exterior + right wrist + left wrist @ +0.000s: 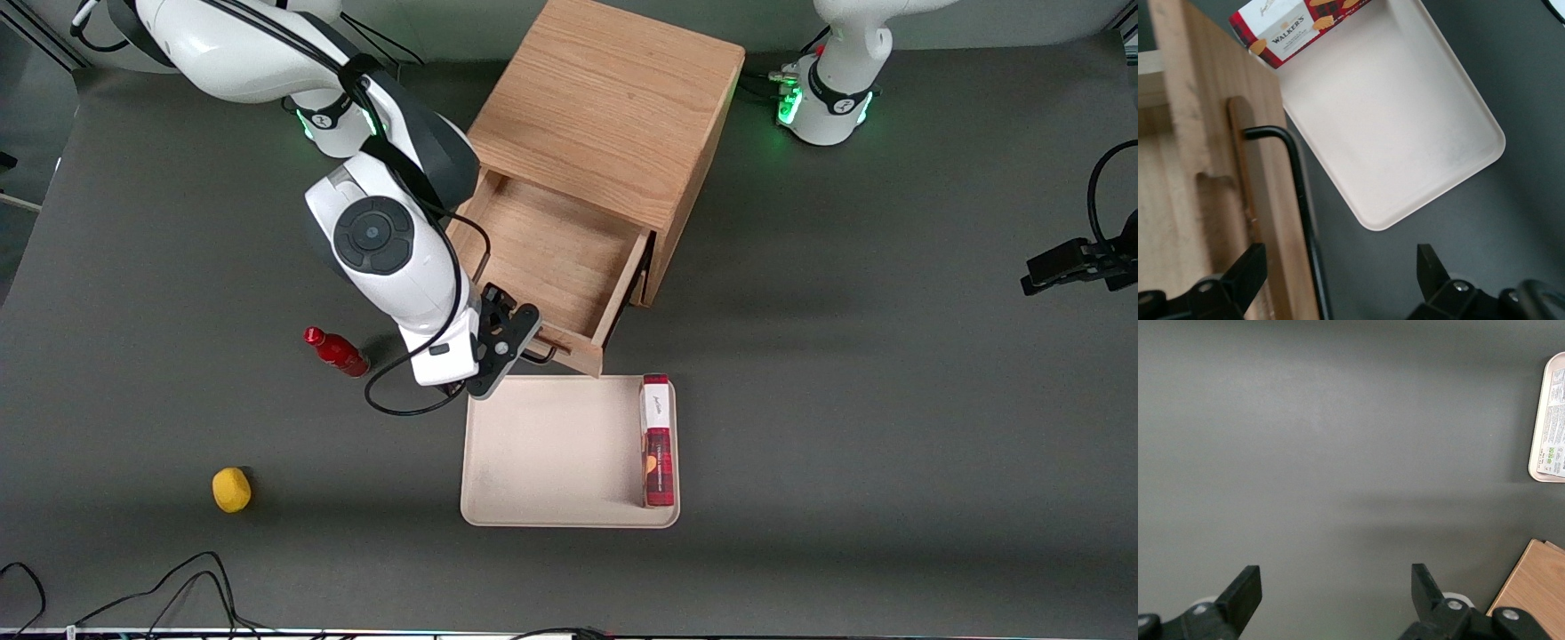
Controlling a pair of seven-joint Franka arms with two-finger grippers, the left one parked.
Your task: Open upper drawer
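The upper drawer [556, 258] stands pulled well out of the oak cabinet [613, 107], and its plain wooden box is empty. In the right wrist view the drawer front [1265, 167] carries a thin black bar handle [1301, 200] with a wooden rail [1241, 160] beside it. My right gripper [503, 342] [1338, 273] sits at the drawer front, open. One finger [1248, 270] is over the wood and the other stands off over the dark table, so the handle runs between them untouched.
A beige tray [551, 453] [1405, 133] lies just in front of the open drawer, with a red tartan biscuit box [657, 440] [1285, 27] along one edge. A red bottle [336, 351] lies beside my arm. A yellow object [231, 490] rests nearer the front camera.
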